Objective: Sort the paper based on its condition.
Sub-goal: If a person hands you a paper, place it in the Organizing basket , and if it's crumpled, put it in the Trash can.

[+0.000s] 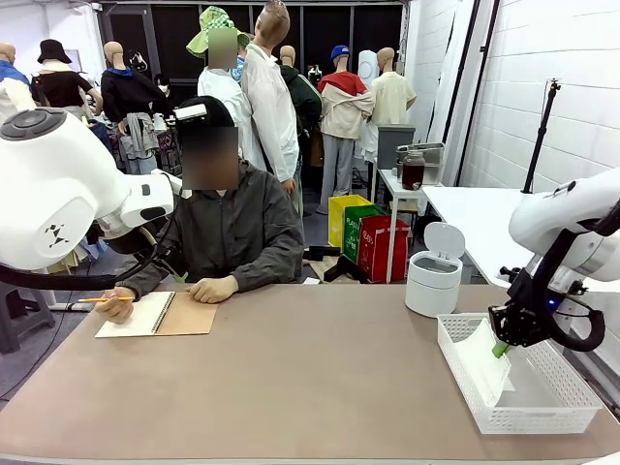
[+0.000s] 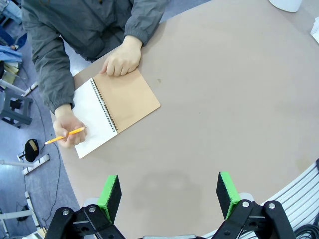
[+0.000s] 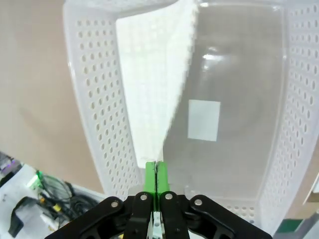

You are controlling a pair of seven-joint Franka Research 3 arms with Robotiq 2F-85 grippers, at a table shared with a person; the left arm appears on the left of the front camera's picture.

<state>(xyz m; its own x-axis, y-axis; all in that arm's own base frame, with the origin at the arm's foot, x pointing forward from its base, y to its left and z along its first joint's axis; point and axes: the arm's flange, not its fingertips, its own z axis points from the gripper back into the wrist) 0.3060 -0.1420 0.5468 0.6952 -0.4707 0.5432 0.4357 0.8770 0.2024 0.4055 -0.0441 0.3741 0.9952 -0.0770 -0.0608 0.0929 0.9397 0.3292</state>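
Note:
A smooth white sheet of paper (image 3: 149,94) hangs inside the white perforated basket (image 3: 94,104), leaning along one of its walls. My right gripper (image 3: 156,172) is shut on the sheet's near edge, green pads pressed together. From the front, that gripper (image 1: 500,349) reaches down into the basket (image 1: 513,421) at the table's right, with the paper (image 1: 481,366) below it. My left gripper (image 2: 169,196) hovers high over bare tabletop, open, with nothing between its pads.
A person sits at the far left, writing with a yellow pencil (image 2: 65,135) in a tan-covered spiral notebook (image 1: 160,315) (image 2: 117,107). A white lidded bin (image 1: 433,276) stands behind the basket. A white label (image 3: 203,120) lies on the basket's floor.

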